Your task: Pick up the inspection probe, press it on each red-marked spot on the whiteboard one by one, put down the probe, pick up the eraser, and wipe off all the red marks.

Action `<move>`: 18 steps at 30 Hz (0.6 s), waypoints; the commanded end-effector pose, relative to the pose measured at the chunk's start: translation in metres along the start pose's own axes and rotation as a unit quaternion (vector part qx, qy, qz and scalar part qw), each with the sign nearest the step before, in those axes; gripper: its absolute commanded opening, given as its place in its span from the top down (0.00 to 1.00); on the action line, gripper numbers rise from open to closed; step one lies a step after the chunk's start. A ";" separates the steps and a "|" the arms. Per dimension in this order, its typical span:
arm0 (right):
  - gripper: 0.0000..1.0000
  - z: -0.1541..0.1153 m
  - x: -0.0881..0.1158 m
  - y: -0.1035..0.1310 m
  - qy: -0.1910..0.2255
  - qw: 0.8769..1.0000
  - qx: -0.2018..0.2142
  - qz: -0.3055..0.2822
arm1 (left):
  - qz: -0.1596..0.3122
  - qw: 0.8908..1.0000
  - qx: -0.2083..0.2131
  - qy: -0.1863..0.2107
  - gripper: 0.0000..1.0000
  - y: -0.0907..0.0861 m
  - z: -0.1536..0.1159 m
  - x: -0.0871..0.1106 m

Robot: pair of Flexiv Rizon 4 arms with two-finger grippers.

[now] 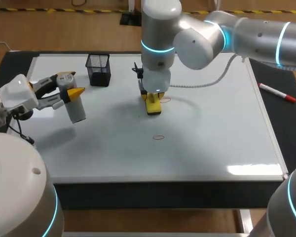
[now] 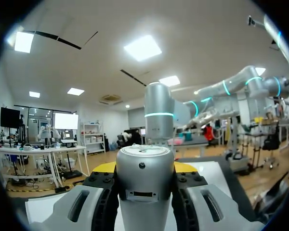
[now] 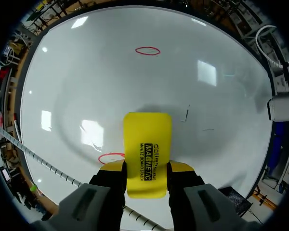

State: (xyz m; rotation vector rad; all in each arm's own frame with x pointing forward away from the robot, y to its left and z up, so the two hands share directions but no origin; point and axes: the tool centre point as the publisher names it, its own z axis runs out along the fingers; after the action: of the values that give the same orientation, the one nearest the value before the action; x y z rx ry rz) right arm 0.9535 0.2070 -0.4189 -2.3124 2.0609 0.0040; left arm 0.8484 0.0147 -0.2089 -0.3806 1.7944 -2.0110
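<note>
My left gripper (image 1: 71,85) is shut on the inspection probe (image 1: 76,106), a silver cylinder held above the whiteboard's (image 1: 212,138) left part. In the left wrist view the probe (image 2: 144,187) stands upright between the fingers of the left gripper (image 2: 144,168). My right arm reaches to the board's middle, its gripper (image 1: 153,96) shut on the yellow eraser (image 1: 153,106), which rests on the board. One red oval mark (image 1: 159,137) lies nearer the front; another (image 1: 166,100) sits right beside the eraser. In the right wrist view the eraser (image 3: 147,149) sits in the gripper (image 3: 145,168), one red mark (image 3: 111,157) beside it and one (image 3: 148,50) well ahead.
A black mesh pen holder (image 1: 98,69) stands at the board's back left. A red marker (image 1: 277,92) lies on the dark table right of the board. A white cable (image 1: 207,81) hangs from my right arm over the board.
</note>
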 end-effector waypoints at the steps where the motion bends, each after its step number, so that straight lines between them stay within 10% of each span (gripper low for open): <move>1: 1.00 0.005 0.001 -0.005 0.007 1.000 -0.007 -0.001 | 0.000 1.000 0.000 -0.001 1.00 -0.001 0.000 0.000; 18: 1.00 0.009 0.034 -0.010 0.018 0.999 -0.007 0.029 | 0.000 1.000 0.000 -0.001 1.00 -0.001 0.000 0.000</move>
State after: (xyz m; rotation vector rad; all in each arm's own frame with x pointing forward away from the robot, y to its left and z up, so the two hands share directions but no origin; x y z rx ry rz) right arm 0.9667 0.1834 -0.4270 -2.2808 2.1532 -0.0231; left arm 0.8483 0.0148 -0.2088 -0.3808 1.7948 -2.0108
